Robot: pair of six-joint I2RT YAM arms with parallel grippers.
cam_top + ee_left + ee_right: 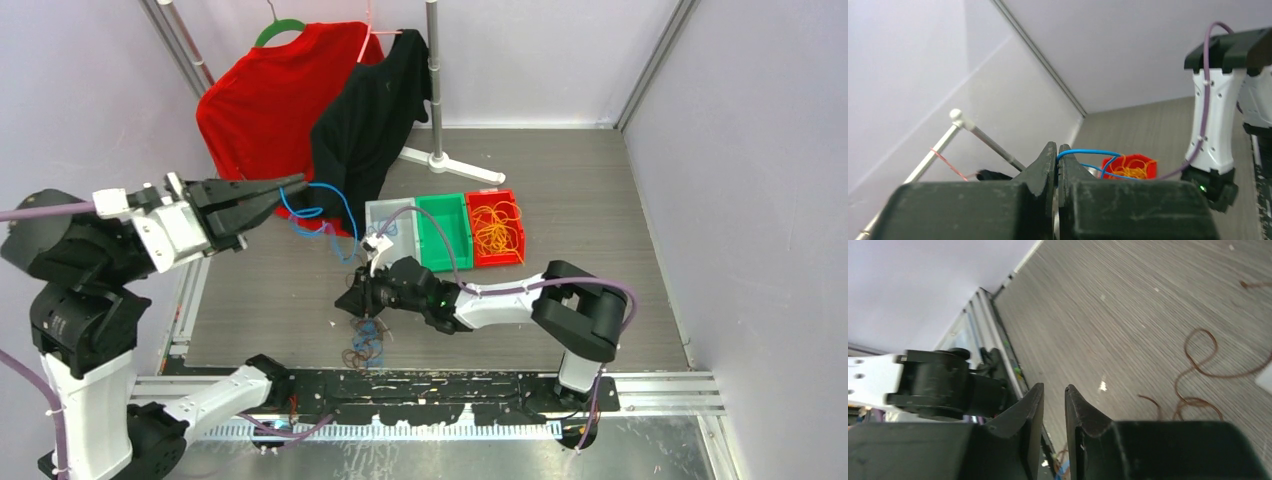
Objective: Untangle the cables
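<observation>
From left end effector (1058, 151) hangs blue cable (1088, 151).

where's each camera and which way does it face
top external: above and behind, looking down on left arm and right arm.
left wrist: on the raised left gripper, facing the red bin; fingers pinch the blue cable.
right wrist: on the low right gripper, fingers in frame, facing table and brown cable.
shared: red bin, top and left wrist.

Three bins (445, 236) side by side, cables (365, 346) before them, garments (268, 112) behind.
</observation>
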